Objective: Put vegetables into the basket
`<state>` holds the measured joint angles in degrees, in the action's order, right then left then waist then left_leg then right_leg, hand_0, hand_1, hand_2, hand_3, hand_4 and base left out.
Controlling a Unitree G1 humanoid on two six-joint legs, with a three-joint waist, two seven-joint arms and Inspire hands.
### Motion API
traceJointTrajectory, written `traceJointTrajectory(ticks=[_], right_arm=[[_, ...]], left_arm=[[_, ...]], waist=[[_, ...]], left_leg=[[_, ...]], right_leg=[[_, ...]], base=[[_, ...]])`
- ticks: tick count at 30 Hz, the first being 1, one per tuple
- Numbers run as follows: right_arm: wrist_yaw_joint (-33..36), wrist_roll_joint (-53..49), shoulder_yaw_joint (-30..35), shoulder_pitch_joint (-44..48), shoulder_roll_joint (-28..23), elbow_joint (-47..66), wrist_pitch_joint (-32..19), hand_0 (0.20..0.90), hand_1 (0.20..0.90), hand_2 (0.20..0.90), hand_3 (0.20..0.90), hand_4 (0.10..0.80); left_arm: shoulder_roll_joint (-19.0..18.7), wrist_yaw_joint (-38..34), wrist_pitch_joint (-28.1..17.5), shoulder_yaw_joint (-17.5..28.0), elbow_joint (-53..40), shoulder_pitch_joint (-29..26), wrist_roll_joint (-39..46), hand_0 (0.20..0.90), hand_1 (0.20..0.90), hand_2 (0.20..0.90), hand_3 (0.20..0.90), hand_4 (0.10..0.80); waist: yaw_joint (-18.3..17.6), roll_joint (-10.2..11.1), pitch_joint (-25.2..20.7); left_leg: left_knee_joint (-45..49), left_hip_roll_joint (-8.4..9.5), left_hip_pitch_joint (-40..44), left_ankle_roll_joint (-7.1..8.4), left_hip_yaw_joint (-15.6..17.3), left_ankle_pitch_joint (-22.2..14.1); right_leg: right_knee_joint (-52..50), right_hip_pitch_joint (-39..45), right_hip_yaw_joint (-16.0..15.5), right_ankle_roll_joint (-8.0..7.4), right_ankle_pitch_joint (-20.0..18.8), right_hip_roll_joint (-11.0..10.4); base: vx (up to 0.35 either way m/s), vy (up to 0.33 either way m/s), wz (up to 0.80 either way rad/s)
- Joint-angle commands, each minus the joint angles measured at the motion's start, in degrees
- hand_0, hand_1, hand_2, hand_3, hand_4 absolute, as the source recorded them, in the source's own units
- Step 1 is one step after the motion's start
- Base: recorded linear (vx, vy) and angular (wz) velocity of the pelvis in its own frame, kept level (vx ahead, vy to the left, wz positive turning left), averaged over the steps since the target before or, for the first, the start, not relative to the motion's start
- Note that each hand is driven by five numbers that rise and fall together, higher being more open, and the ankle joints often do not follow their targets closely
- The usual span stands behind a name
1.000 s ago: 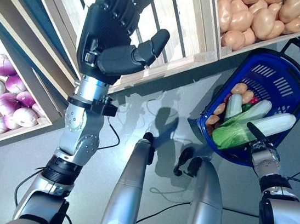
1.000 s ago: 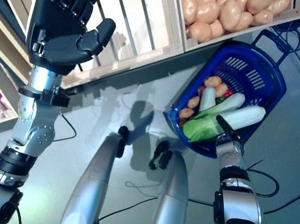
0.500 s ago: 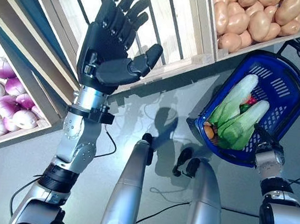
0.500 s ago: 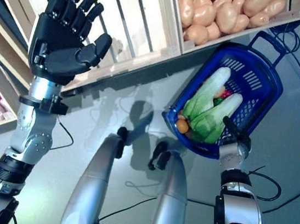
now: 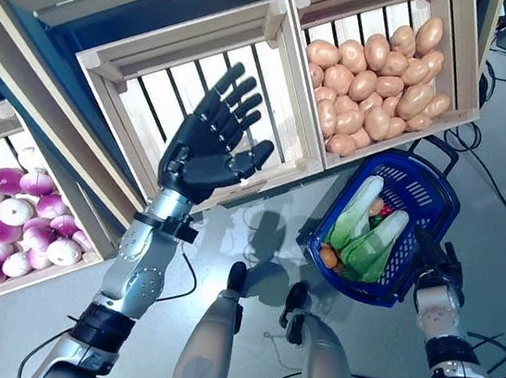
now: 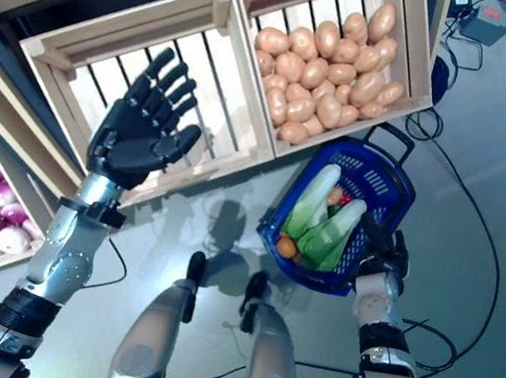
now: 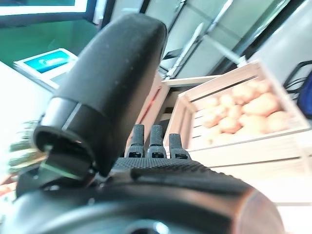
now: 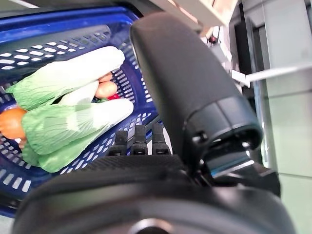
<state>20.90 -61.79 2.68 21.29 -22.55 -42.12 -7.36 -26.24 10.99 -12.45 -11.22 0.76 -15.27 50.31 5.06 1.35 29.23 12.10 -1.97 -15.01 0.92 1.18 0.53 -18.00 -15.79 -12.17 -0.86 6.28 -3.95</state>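
Basket (image 5: 425,195): blue plastic, slotted walls, black handle; stands low at the robot's right side, just below the potato crate
Basket contents: two long pale-green leafy vegetables (image 5: 369,246) lying side by side; beneath them an orange round one (image 5: 328,257), a tan one and something red, only partly showing
Right hand (image 5: 434,262): above the basket's right rim, rising, holding nothing; the fingers are in view, spread open
Left hand (image 5: 210,146): raised before the bare crate, palm showing, fingers straight and spread, thumb out to the side; holds nothing
Bare crate (image 5: 177,95): wooden, slatted, nothing in it where visible
Potato crate (image 5: 372,67): wooden, well filled with tan potatoes
Onion crate (image 5: 14,232): at the robot's left, purple and white onions heaped inside
Progress: partly done by the look of it; several vegetables already sit in the basket, room remains above them
Left to do: judged as another pick by the free left hand, potatoes and onions both near; which is meant cannot be told
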Motion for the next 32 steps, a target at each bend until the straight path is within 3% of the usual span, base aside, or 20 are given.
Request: traceJointTrajectory(ticks=[1,6,11,13,15,19,23,32], right_arm=[[-2.96,18.49,-4.14,-9.60,-1.04,9.29,-4.49,0.900,0.900,0.900,0.900,0.800],[-7.54,39.38,-10.38,-19.79,0.36,12.27,3.20,0.900,0.900,0.900,0.900,0.800],[-14.39,44.96,-14.88,-22.14,0.40,6.07,7.69,0.900,0.900,0.900,0.900,0.800],[-17.28,49.36,-16.91,-22.13,1.36,0.85,7.95,0.900,0.900,0.900,0.900,0.800],[-18.32,48.77,-18.56,-21.98,1.66,-2.77,10.66,0.900,0.900,0.900,0.900,0.800],[-20.70,50.05,-19.35,-21.26,3.05,-15.30,12.92,0.900,0.900,0.900,0.900,0.800],[-21.34,47.67,-15.74,-20.87,5.70,-27.70,12.95,0.900,0.900,0.900,0.900,0.800],[-20.75,46.76,-15.01,-19.08,7.93,-29.11,11.47,0.900,0.900,0.900,0.900,0.800]], left_arm=[[0.60,4.09,-0.66,-1.29,-0.53,5.98,-4.72,0.900,0.900,0.900,0.900,0.800],[0.98,6.60,1.66,-1.31,6.23,12.48,-12.03,0.900,0.900,0.900,0.900,0.800],[0.90,6.96,3.05,-4.22,17.84,14.35,-18.94,0.900,0.900,0.900,0.900,0.800],[0.53,7.24,0.94,-6.98,25.52,13.94,-29.78,0.900,0.900,0.900,0.900,0.800],[-0.22,6.34,1.16,-9.28,29.76,13.06,-35.18,0.900,0.900,0.900,0.900,0.800],[0.68,3.67,7.61,-9.73,39.39,10.52,-34.37,0.900,0.900,0.900,0.900,0.800],[5.50,0.76,7.23,-6.51,54.06,10.79,-36.14,0.900,0.900,0.900,0.900,0.800],[10.76,-1.43,11.38,-6.93,67.33,12.15,-42.21,0.900,0.900,0.900,0.900,0.800]], waist=[[-1.65,0.34,-12.32],[-3.53,0.25,-17.60],[-4.20,-0.10,-20.28],[-4.49,-0.42,-21.01],[-5.02,-0.83,-21.45],[-5.69,-2.12,-22.13],[-5.74,-2.67,-22.77],[-5.94,-2.69,-24.43]], left_leg=[[-5.49,1.73,3.62,0.54,1.77,0.73],[-10.69,1.26,9.73,0.48,3.02,1.14],[-12.87,0.98,13.15,0.56,3.79,0.69],[-14.27,0.90,14.67,0.70,4.00,0.73],[-14.90,0.76,15.34,0.80,4.47,0.80],[-16.10,0.80,17.09,0.63,5.14,0.57],[-15.95,0.75,18.28,0.48,5.70,0.06],[-16.33,0.66,20.42,0.29,5.19,-0.95]], right_leg=[[10.34,8.91,-1.82,-0.45,-5.09,0.69],[14.73,13.52,-0.37,-1.67,-6.25,0.53],[17.64,16.26,0.20,-2.49,-7.08,0.18],[18.88,17.34,0.45,-2.90,-7.34,0.06],[19.59,17.69,0.95,-3.36,-7.72,-0.08],[21.11,18.71,1.55,-3.88,-8.08,-0.48],[21.29,19.83,1.61,-3.87,-7.87,-0.86],[21.57,21.57,1.95,-3.65,-6.83,-0.76]], base=[[0.126,0.125,-0.09],[0.093,0.076,-0.10],[0.033,0.047,-0.09],[-0.003,0.033,-0.10],[-0.015,0.046,-0.16],[-0.003,0.061,-0.19],[0.045,0.037,-0.06],[0.063,0.010,0.00]])
